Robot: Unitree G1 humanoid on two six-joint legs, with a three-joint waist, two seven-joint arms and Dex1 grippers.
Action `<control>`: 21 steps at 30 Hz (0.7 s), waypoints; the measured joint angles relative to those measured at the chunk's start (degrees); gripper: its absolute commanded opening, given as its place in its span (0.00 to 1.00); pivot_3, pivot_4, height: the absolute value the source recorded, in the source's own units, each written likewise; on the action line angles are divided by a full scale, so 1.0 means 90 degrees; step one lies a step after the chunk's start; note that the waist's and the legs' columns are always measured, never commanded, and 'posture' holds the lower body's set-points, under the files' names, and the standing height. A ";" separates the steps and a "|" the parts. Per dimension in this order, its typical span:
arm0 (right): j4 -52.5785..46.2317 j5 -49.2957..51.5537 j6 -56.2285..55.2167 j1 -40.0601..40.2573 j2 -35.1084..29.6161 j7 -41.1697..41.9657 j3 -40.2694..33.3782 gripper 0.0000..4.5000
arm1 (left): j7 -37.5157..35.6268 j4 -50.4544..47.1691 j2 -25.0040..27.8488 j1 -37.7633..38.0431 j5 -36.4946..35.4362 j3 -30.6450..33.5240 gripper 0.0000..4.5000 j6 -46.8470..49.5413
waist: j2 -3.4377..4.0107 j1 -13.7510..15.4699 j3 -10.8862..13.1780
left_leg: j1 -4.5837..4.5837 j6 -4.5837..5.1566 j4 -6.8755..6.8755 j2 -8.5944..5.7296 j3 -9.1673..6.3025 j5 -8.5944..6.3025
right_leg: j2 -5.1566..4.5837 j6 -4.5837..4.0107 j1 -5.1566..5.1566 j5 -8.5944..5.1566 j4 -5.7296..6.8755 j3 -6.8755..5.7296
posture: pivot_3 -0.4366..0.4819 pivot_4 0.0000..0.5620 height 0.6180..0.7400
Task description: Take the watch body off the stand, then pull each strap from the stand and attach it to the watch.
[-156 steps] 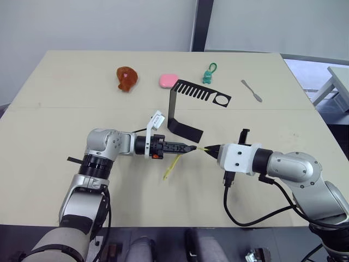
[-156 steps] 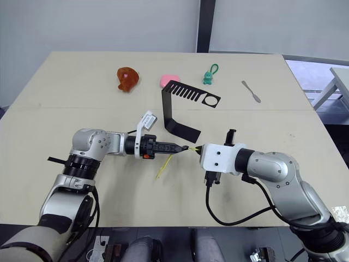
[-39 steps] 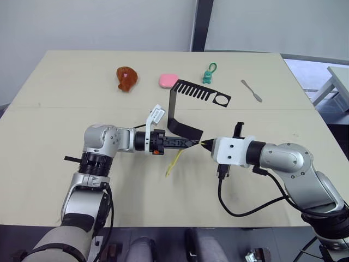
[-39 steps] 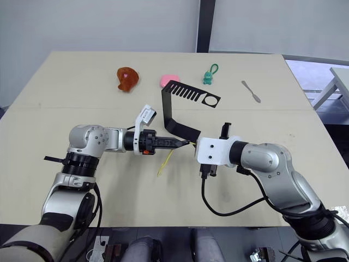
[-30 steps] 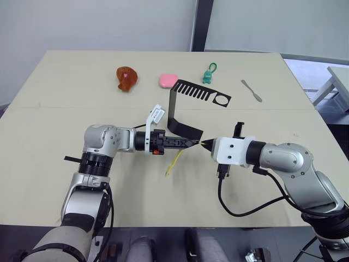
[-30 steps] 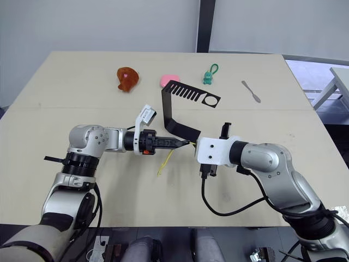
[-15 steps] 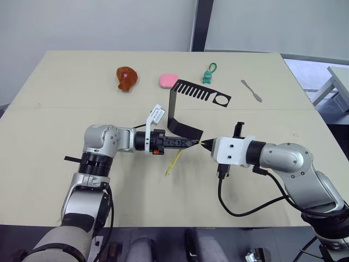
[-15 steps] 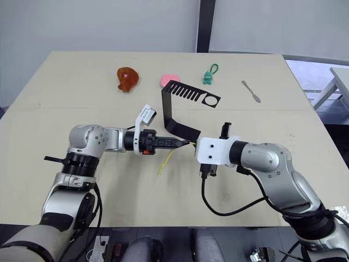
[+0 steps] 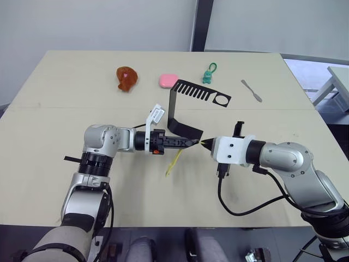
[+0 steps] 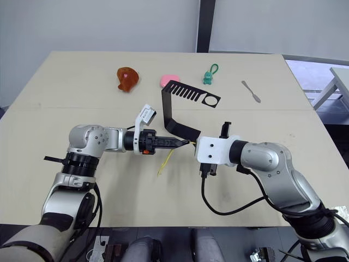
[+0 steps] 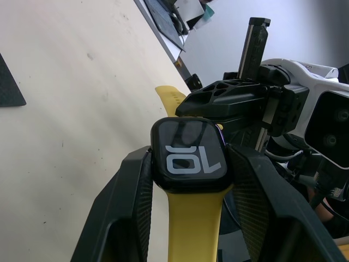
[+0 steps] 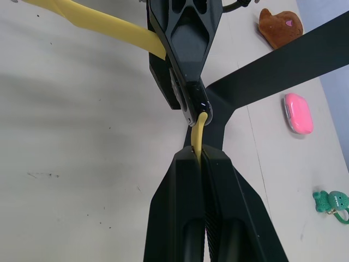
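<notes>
The left end effector (image 11: 188, 218) pinches the watch body (image 11: 188, 154) by its two sides, screen facing its wrist camera, which leaves the strap slots at either end free. One yellow strap (image 9: 174, 162) is already attached and hangs from the watch toward the bench (image 9: 54, 87). The right end effector (image 12: 203, 155) comes in from the opposite side, its fingers pressed together on the end of the second strap (image 12: 199, 130), whose free tip meets the edge of the watch body; I judge this to be the insertion step, with both arms held level so strap and slot line up. The meeting point hovers just near of the base of the stand (image 9: 185, 109), which now carries nothing.

The bench is a pale beige top, with a brown toy (image 9: 126, 78), a pink pad (image 9: 169, 81), a teal keychain figure (image 9: 209, 73) and a grey spatula (image 9: 251, 90) lying across its far part. Behind it rises a plain grey wall with a dark vertical post.
</notes>
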 measured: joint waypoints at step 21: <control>0.0000 0.0001 0.0014 0.0000 0.0006 0.0000 0.0000 0.00 | -0.0002 0.0000 -0.0013 -0.0002 0.0000 -0.0001 0.35 -0.0029 | 0.0000 0.0000 0.0000 | 0.0000 0.0000 0.0000 0.0000 0.0000 0.0000 | 0.0000 0.0000 0.0000 0.0000 0.0000 0.0000 | 0.48 0.27 1.00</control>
